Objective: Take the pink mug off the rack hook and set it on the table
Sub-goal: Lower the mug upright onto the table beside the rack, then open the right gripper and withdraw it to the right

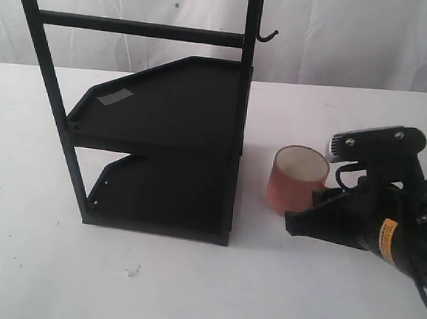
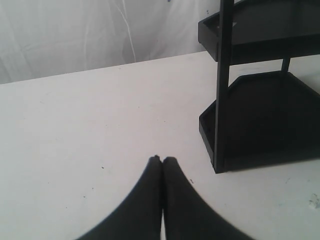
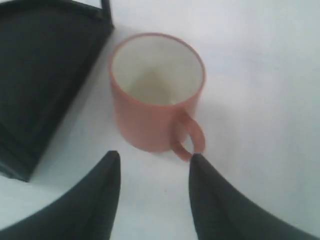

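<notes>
Right jaws — spread, gripping nothing, one tip right at the handle of the pink mug (image 3: 155,95). Left jaws: pressed together, high over the tabletop (image 2: 75,125) near the rack (image 2: 270,115). The pink mug stands upright on the tabletop just beside the rack, mouth up; the rack hook (image 1: 266,35) juts from the rack's upper post.

Right arm (image 1: 375,224) in shot now, chunky and matte black, a silvery plate (image 1: 366,140) with two screws (image 1: 349,142) on top, a yellow-orange label (image 1: 388,238) on its side, thin black cables (image 1: 339,175) looping off, and right gripper (image 3: 155,157) and left gripper (image 2: 162,159) both showing smooth, black, tapered fingers (image 3: 100,200).
</notes>
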Tool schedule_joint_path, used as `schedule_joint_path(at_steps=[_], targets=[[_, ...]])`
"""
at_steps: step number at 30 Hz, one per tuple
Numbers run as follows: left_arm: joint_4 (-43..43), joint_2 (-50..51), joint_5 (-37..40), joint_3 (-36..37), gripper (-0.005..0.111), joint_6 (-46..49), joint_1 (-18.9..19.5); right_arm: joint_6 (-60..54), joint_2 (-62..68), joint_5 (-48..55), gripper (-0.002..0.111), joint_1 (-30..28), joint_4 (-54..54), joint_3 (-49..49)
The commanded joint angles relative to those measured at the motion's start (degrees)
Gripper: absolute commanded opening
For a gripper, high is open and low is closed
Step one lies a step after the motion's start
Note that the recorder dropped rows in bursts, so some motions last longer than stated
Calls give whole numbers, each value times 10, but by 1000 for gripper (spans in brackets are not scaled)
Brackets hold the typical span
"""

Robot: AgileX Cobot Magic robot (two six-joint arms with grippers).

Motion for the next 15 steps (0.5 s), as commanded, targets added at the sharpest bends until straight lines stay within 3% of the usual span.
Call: schedule_joint_path(at_steps=[1, 6, 11, 15], targets=[[1, -3, 2, 2, 0, -4, 1, -16, -90, -79, 41, 0, -6, 3], [1, -3, 2, 2, 0, -4, 1, -39, -179, -153, 38, 0, -6, 3], [1, -3, 2, 2, 0, -4, 1, -64, -274, -209, 2, 0, -6, 3], [1, -3, 2, 2, 0, -4, 1, -60, -340, -223, 0, 0, -6, 3]])
